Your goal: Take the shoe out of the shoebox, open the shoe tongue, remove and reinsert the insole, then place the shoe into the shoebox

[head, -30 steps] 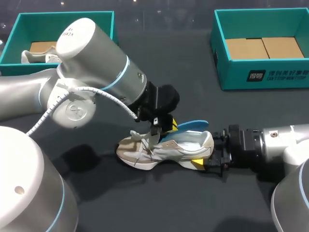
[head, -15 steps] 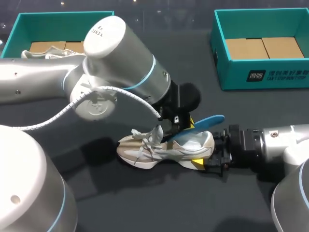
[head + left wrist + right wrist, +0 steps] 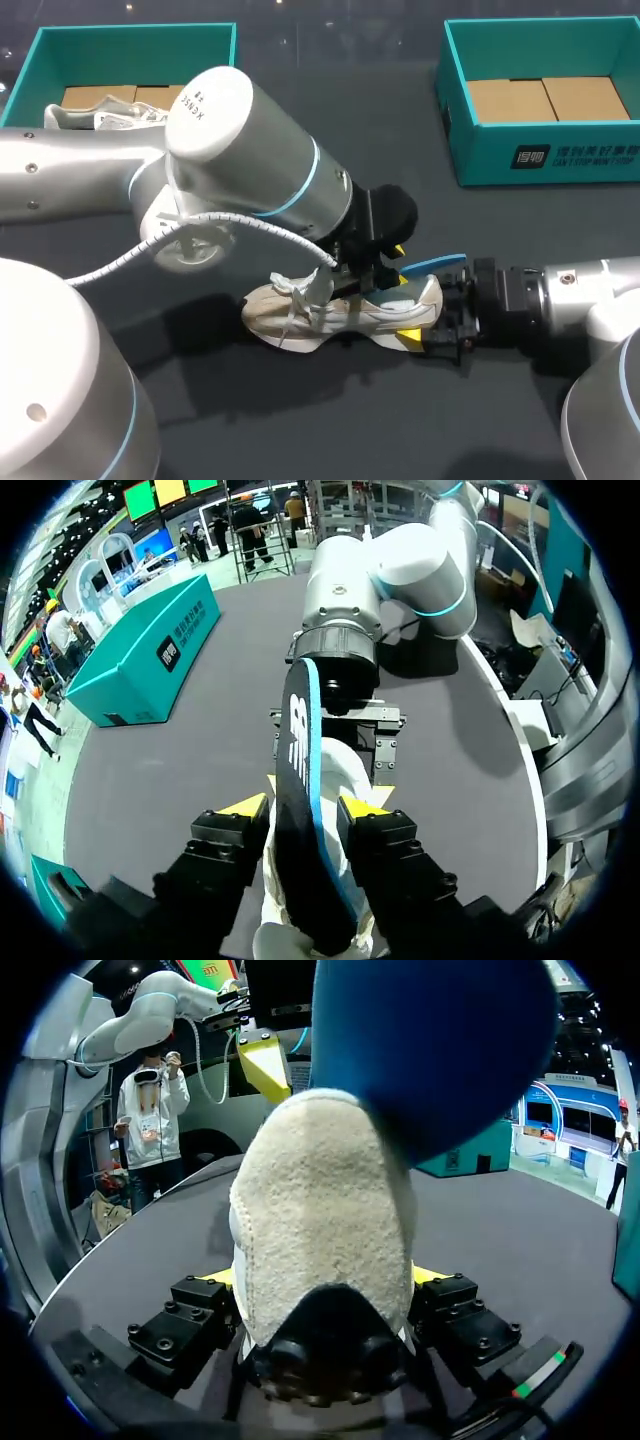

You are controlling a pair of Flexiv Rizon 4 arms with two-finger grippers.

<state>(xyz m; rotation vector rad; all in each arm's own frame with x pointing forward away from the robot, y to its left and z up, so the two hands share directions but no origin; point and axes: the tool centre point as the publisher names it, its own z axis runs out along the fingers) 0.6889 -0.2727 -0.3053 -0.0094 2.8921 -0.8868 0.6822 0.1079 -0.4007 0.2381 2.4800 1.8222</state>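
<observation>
Dark grey table point(image 3: 300, 420) carries the beige-and-white mesh sneaker point(image 3: 300, 318) near its middle, toe pointing left. My right gripper point(image 3: 322, 1285) clamps its heel from both sides (yellow tips barely peeking out). My left gripper point(image 3: 303, 807) is open around the blue-and-black insole point(image 3: 298, 730) over the sneaker's opening, one end jutting right.

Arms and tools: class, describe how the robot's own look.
The left arm and right arm are silver-grey cylinders with light blue rings. A white coiled cable follows the left arm. The left tool and right tool are black with yellow tips.
</observation>
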